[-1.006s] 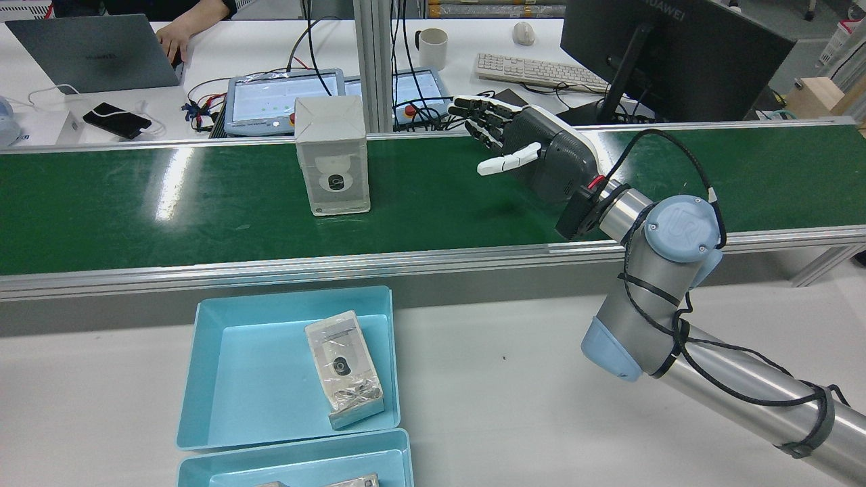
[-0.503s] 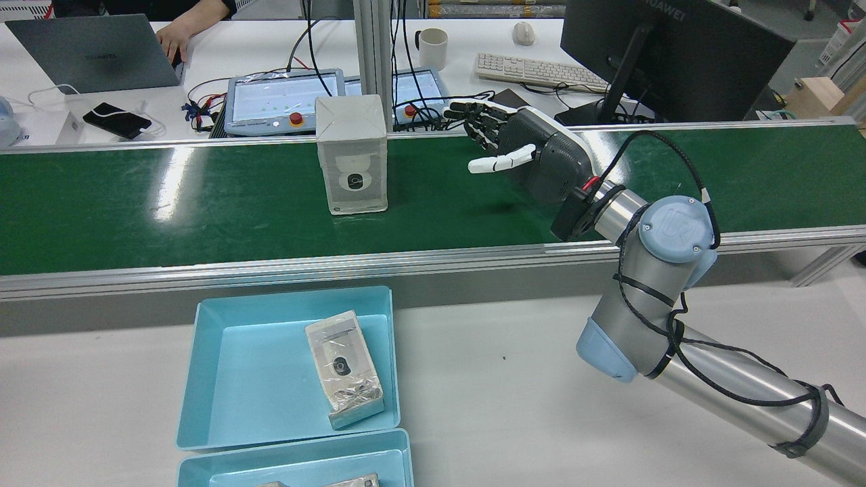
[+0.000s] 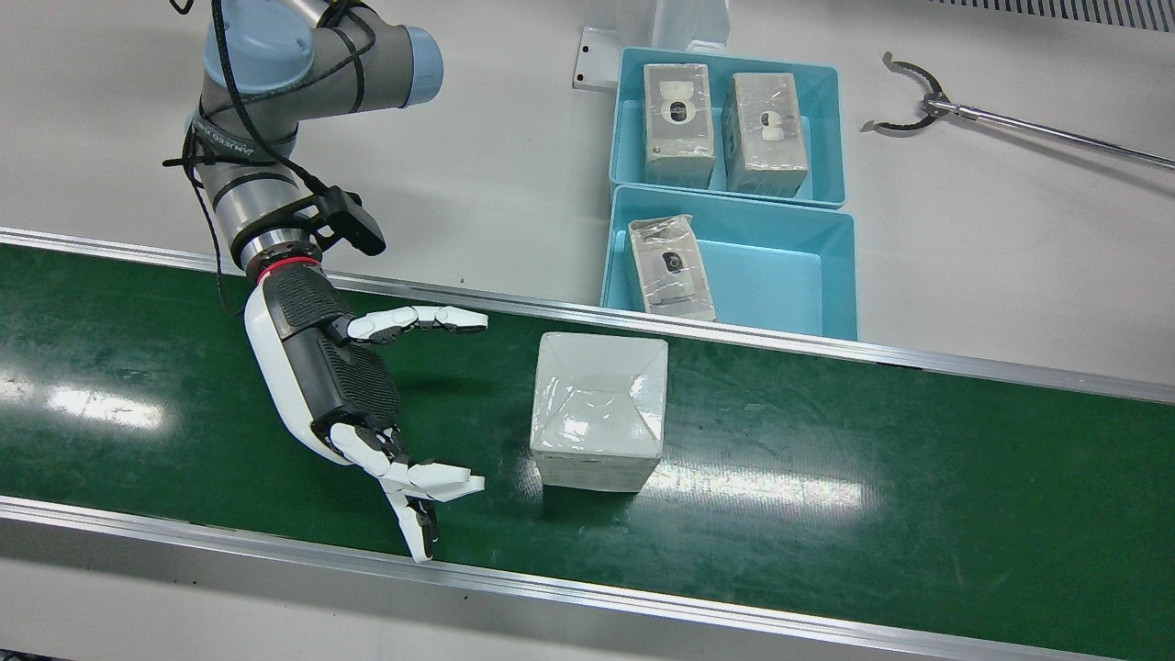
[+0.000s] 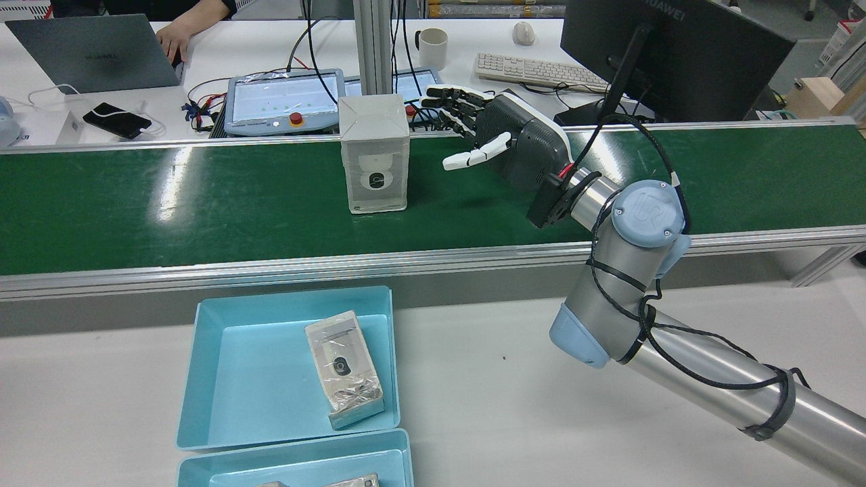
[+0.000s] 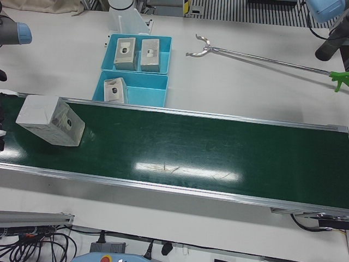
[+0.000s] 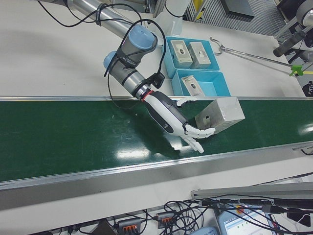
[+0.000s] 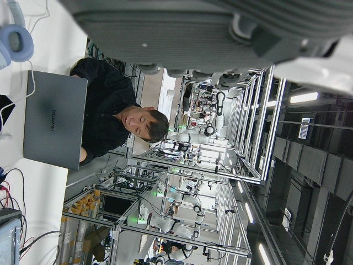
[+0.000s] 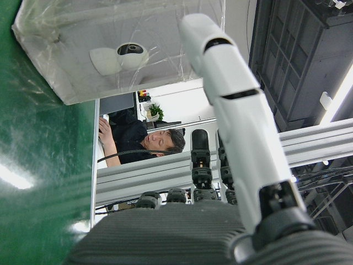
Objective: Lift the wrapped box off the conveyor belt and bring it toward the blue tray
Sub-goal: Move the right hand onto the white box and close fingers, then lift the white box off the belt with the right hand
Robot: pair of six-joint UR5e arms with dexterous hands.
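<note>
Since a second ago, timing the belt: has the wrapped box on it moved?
Yes. In the rear view the wrapped box has shifted rightward along the conveyor belt, now before the upright post.

We see a robotics lab: a green conveyor belt crosses the station, and beyond it lie desks with a laptop, monitor, keyboard and cabling.
</note>
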